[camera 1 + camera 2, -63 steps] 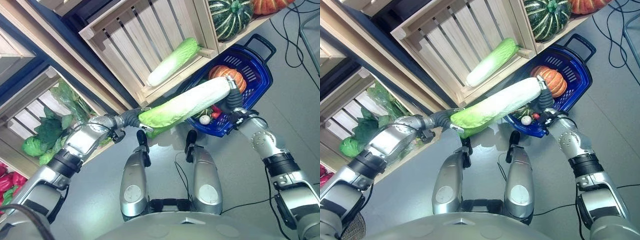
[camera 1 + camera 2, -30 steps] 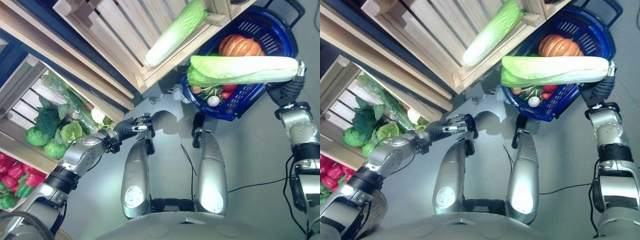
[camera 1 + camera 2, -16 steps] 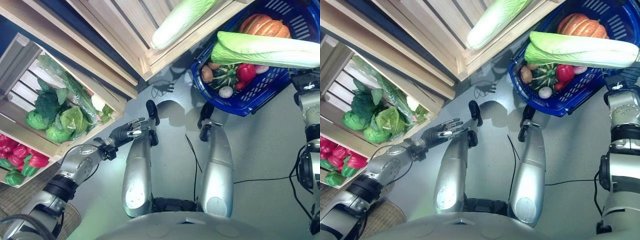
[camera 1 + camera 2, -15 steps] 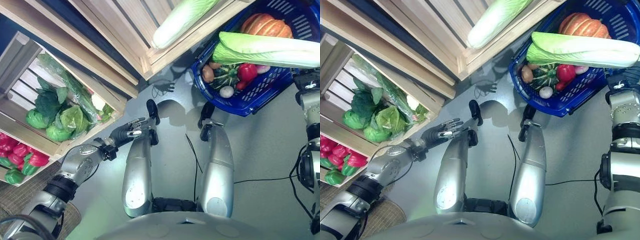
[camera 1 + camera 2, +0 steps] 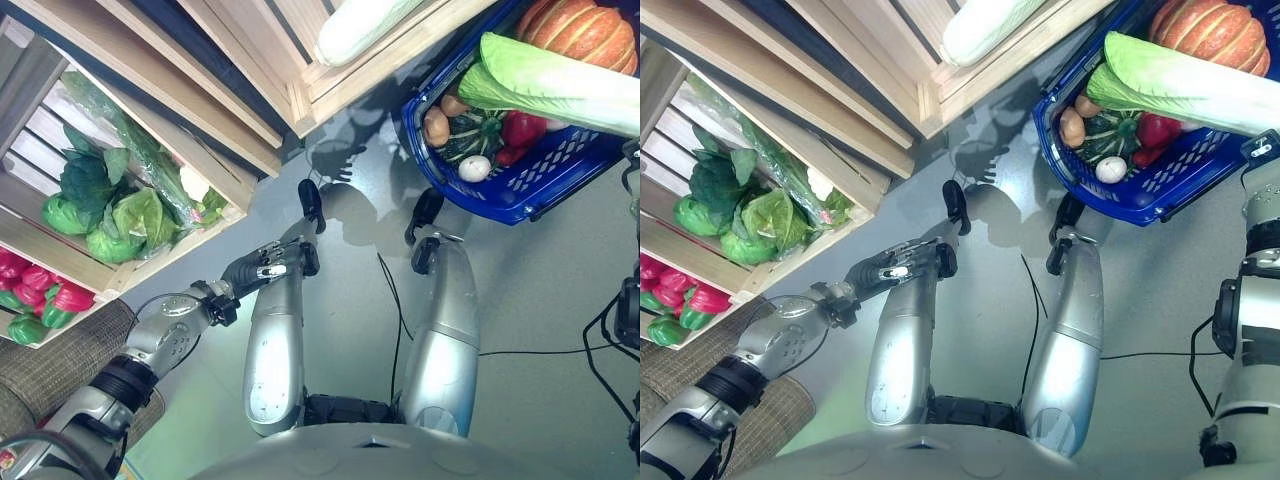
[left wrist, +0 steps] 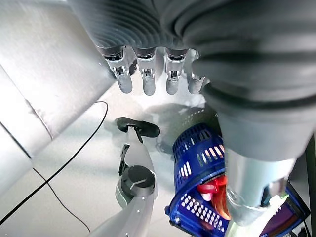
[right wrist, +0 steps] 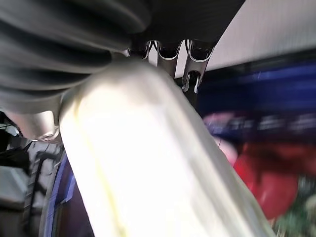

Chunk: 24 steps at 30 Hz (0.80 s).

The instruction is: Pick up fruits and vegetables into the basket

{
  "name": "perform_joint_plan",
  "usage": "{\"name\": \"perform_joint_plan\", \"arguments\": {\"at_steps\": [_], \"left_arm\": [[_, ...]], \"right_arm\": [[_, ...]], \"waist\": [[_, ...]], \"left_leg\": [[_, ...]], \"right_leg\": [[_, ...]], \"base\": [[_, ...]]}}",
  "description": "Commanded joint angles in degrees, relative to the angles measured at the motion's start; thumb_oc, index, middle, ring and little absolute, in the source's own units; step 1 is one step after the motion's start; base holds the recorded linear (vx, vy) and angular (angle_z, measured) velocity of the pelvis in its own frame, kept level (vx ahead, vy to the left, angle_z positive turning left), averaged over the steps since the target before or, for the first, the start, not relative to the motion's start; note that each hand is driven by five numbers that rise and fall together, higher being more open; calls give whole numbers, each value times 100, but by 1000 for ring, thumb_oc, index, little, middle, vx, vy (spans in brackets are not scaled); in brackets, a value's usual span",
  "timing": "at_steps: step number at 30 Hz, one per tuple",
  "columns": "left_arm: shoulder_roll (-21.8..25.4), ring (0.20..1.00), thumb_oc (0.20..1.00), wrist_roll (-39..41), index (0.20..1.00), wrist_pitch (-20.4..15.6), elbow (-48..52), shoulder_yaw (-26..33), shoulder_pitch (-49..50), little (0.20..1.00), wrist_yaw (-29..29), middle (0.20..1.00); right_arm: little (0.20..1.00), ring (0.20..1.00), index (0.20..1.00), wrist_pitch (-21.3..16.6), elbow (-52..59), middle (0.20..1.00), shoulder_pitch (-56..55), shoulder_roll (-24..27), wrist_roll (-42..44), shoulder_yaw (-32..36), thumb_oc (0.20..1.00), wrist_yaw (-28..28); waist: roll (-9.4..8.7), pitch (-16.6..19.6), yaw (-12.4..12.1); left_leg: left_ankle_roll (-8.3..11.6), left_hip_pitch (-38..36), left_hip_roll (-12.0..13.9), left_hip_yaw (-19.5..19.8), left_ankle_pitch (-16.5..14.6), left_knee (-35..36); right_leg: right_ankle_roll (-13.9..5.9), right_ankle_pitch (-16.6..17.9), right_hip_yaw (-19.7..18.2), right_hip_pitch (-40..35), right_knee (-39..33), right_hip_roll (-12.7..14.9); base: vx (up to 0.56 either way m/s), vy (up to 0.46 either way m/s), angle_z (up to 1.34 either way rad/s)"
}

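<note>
A long napa cabbage lies slanted above the blue basket at the upper right, its leafy end over the vegetables inside. My right hand has its fingers curled round the cabbage's white end by the view's right edge. The basket holds an orange pumpkin, a dark green squash, a red pepper and small round vegetables. My left hand hangs low over the grey floor, open with straight fingers, holding nothing.
Wooden crates line the upper left. One holds another napa cabbage, a lower one leafy greens, and red peppers lie at the far left. A woven basket stands on the floor at the lower left.
Two seconds ago both hands held the cabbage. The left hand has let go and dropped low; the right has carried the cabbage over the basket. The camera has also shifted.
</note>
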State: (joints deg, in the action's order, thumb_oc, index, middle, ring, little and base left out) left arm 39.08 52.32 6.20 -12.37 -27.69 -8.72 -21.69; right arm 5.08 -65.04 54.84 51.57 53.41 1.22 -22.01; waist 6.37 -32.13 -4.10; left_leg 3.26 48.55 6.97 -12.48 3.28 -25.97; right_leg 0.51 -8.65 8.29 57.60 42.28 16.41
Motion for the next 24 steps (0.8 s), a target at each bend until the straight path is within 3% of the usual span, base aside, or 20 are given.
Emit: {"name": "perform_joint_plan", "arguments": {"at_steps": [1,2,3,6,10,16,24], "left_arm": [[-425,1000,1000,70,1000,-118,354,-347,566,1000,43,1000],[-425,1000,1000,62,1000,-103,379,-339,567,1000,50,1000],[-422,1000,1000,58,1000,-85,408,-328,565,1000,60,1000],[-415,1000,1000,21,1000,-132,452,-348,567,1000,79,1000],[-449,1000,1000,16,1000,-126,524,-355,579,1000,109,1000],[-511,1000,1000,3,1000,-126,718,-279,717,1000,93,1000],[-611,1000,1000,-155,1000,-306,1003,-55,999,1000,-28,1000]], "right_arm": [[200,200,200,106,26,200,77,920,-730,-539,200,-626],[316,316,316,171,18,316,86,914,-794,-563,316,-677],[1000,1000,1000,252,13,1000,120,904,-850,-601,1000,-744],[1000,1000,1000,478,-19,1000,255,882,-913,-765,1000,-1015],[1000,1000,1000,430,-56,1000,409,864,-1135,-873,1000,-1321],[1000,1000,1000,45,370,1000,390,873,-1760,-866,1000,-1675],[1000,1000,1000,-416,1506,1000,-325,1031,-3001,-389,1000,-2831]], "waist": [[1050,234,144],[1056,234,137],[1064,234,130],[1089,234,101],[1134,234,90],[1198,234,129],[1190,234,325]], "left_leg": [[-81,215,71,101,-879,-569],[-83,229,71,104,-880,-576],[-86,243,69,104,-880,-578],[-92,300,71,124,-878,-594],[-86,290,72,122,-877,-588],[-64,186,37,95,-856,-513],[-5,-120,9,-9,-820,-326]], "right_leg": [[-182,-505,4,123,475,-210],[-182,-503,2,137,479,-205],[-184,-497,4,154,477,-201],[-179,-492,-5,211,494,-186],[-179,-501,-13,221,505,-168],[-168,-503,-44,176,461,-168],[-177,-450,-94,-79,196,-245]], "base": [[0,0,0],[0,0,0],[0,0,0],[0,0,0],[0,0,0],[-1,44,0],[4,94,-5]]}}
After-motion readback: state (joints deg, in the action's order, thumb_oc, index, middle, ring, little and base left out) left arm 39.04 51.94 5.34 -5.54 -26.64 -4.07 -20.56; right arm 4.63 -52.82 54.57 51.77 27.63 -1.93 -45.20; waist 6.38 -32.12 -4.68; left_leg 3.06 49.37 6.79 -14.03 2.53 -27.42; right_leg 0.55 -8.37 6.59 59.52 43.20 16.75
